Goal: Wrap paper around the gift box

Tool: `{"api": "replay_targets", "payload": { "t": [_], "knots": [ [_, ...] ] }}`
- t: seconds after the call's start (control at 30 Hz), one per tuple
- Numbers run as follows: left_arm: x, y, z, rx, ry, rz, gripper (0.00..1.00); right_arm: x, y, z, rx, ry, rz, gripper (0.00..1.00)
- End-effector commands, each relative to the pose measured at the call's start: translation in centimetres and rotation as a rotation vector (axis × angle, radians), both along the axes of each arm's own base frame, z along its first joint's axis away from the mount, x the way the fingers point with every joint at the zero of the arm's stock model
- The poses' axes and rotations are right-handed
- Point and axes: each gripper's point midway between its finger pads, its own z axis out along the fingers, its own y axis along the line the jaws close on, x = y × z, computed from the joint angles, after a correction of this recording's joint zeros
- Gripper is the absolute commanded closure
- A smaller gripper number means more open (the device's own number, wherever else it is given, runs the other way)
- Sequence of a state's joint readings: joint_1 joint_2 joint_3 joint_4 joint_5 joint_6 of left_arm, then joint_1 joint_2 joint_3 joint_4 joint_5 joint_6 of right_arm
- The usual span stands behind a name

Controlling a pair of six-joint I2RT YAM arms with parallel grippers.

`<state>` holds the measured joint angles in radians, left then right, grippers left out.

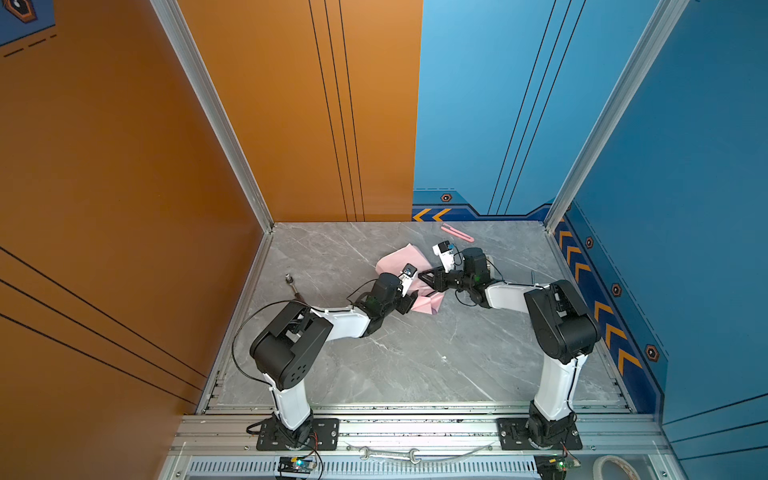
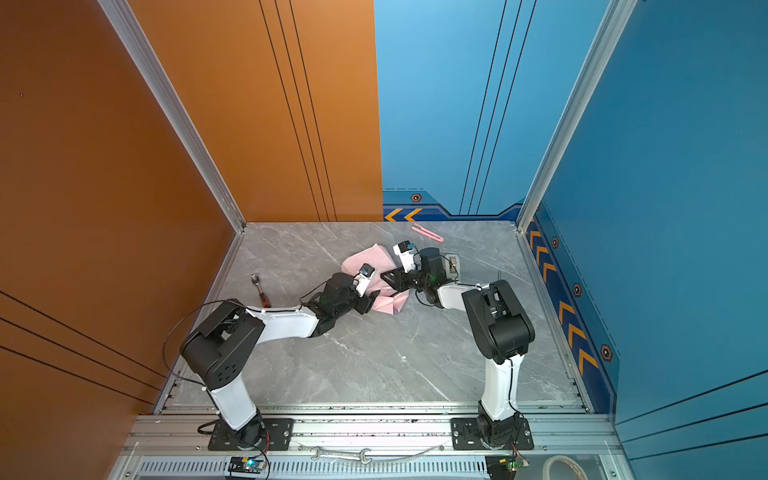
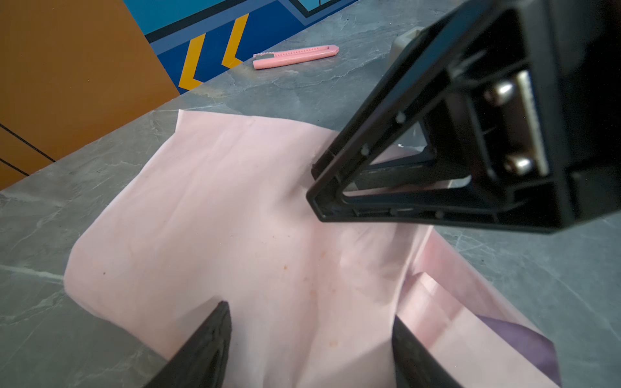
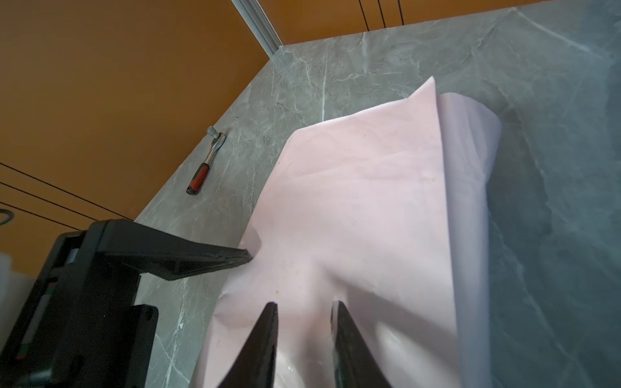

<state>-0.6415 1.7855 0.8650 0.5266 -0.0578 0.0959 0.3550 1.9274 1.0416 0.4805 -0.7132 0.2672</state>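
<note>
Toward the back of the grey marbled table (image 1: 415, 361), the paper (image 1: 400, 258) lay rumpled between the two grippers. Its pale pink side faced up, it was humped in the middle, and a purple corner showed at its near edge. The left arm reached in low, and the left gripper (image 3: 311, 317) had its jaws spread wide astride the hump. The right arm folded in from the right. The right gripper (image 4: 304, 310) pointed toward the left one, jaws slightly parted and pinching nothing, tips down at the sheet. A ratchet (image 1: 293, 284) lay left of the paper, and a pink cutter (image 1: 457, 232) lay near the back wall.
</note>
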Motion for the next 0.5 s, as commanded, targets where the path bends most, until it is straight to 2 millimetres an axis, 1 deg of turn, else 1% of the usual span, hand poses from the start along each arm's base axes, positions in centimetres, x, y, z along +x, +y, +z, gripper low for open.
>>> {"api": "replay_targets", "payload": {
  "t": [0.0,0.1,0.23,0.3,0.33,0.47],
  "knots": [
    [-0.8,0.8,-1.5,0.026,0.064,0.004,0.33,-0.4,0.2,3.4,0.035,-0.054,0.015,0.74],
    [-0.8,0.8,-1.5,0.027,0.063,0.003,0.33,-1.0,0.2,5.6,0.080,-0.090,0.029,0.75],
    [-0.8,0.6,-1.1,0.023,0.054,-0.007,0.33,-1.9,-0.3,7.9,0.119,-0.108,0.030,0.88],
    [-0.9,0.5,-0.6,0.022,0.042,-0.019,0.32,-2.7,-0.7,8.8,0.131,-0.116,0.035,0.96],
    [-1.0,0.4,-0.2,0.023,0.031,-0.028,0.31,-3.0,-0.9,9.1,0.135,-0.116,0.036,0.99],
    [-1.3,-0.2,1.3,0.037,-0.026,-0.071,0.25,-4.6,-2.2,10.1,0.136,-0.126,0.019,1.00]
  ]
}}
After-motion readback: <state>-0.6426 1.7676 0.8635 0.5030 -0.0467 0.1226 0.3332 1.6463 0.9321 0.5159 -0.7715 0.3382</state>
